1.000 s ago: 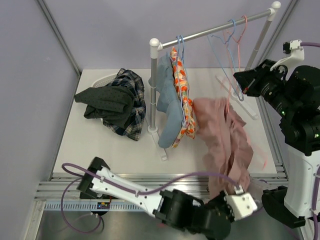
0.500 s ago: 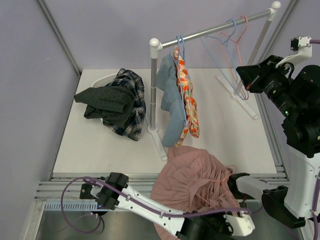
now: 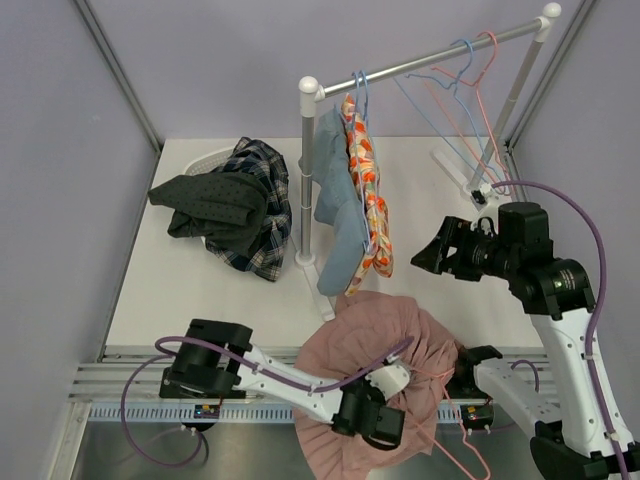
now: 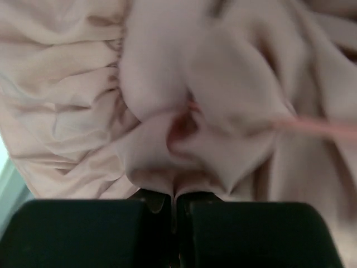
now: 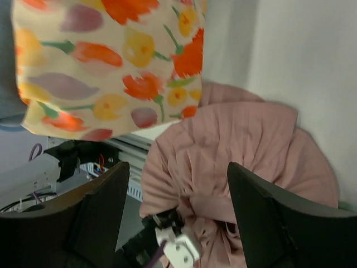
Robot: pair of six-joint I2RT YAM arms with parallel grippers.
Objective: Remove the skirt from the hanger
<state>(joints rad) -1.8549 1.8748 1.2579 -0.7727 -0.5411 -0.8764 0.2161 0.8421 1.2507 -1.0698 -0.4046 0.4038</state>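
The pink skirt (image 3: 375, 345) lies in a heap over the table's front edge, off the rack. My left gripper (image 3: 385, 385) is buried in its near side, shut on a fold of the pink cloth (image 4: 223, 84) pinched between the black fingers (image 4: 139, 223). Empty blue and pink hangers (image 3: 478, 110) dangle from the rail's right end. My right gripper (image 3: 425, 258) hovers above the table, right of the skirt and below the hangers, open and empty, its two fingers (image 5: 106, 212) spread wide over the skirt (image 5: 245, 145). A thin pink hanger sticks out from the skirt's right side.
A white clothes rack (image 3: 308, 150) stands mid-table with a blue garment (image 3: 335, 200) and a floral one (image 3: 368, 190) hanging on it. A pile of dark and plaid clothes (image 3: 225, 205) sits at the back left. The table's metal front rail (image 3: 130, 375) runs under the skirt.
The skirt came down from beside the rack into a heap at the front edge, pulled by the left gripper. The right gripper opened and moved from the hangers down and left.
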